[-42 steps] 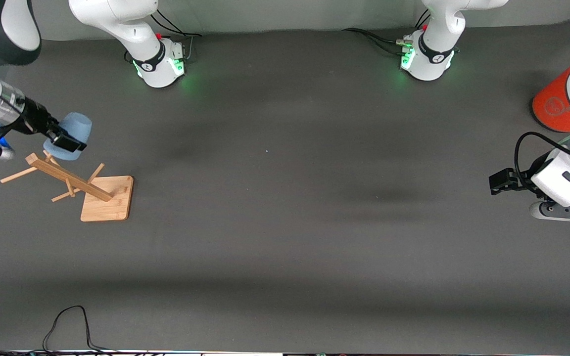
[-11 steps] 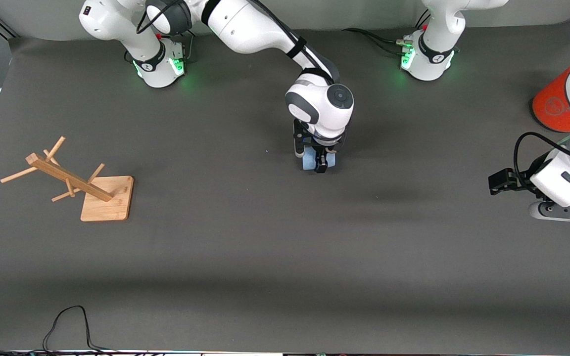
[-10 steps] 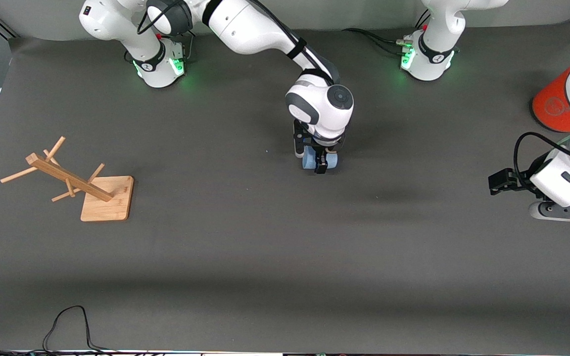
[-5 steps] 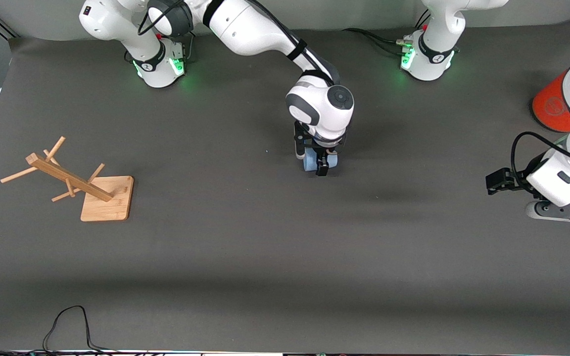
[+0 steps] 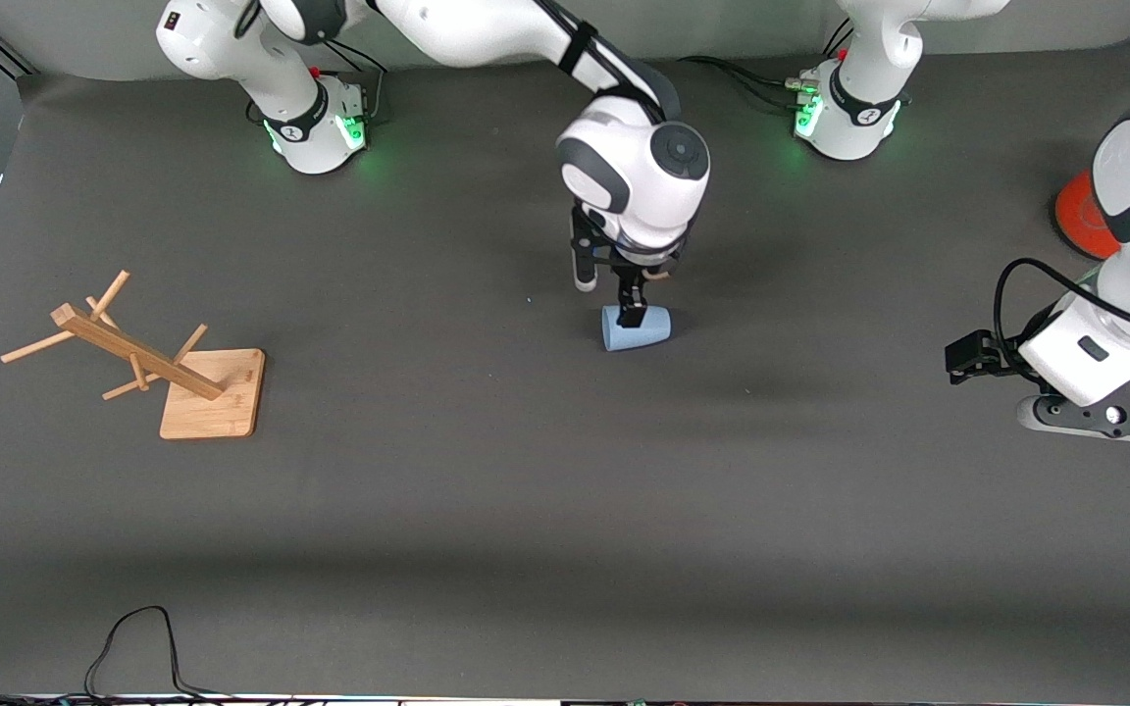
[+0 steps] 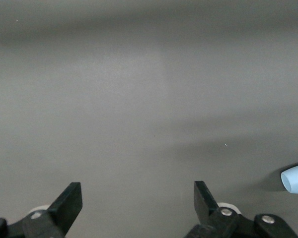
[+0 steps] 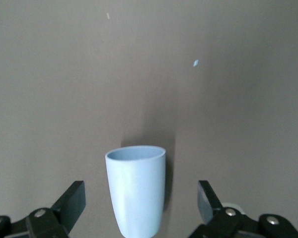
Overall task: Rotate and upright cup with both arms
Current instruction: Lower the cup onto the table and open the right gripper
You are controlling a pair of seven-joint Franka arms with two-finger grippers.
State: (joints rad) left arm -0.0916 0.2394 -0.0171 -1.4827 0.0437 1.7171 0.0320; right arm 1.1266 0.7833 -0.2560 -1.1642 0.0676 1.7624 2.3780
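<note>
Jaws spread wide and empty, the right gripper (image 5: 632, 306) hangs directly over the pale-blue cup (image 5: 635, 327), which lies on its side on the grey table (image 5: 487, 471) near the middle. Toward the left arm's end, the left gripper (image 5: 962, 355) waits with open jaws, well apart from the cup. A wooden rack (image 5: 148, 363) stands toward the right arm's end.

Even, diffuse overhead light falls on the matte dark grey table (image 5: 487, 471), free of glare; broad soft shadow bands cross it; green glow spills from the arm bases (image 5: 325, 127); the cup (image 7: 135, 193) throws a narrow soft shadow; both wrist views look mildly soft, dim toward their edges.
</note>
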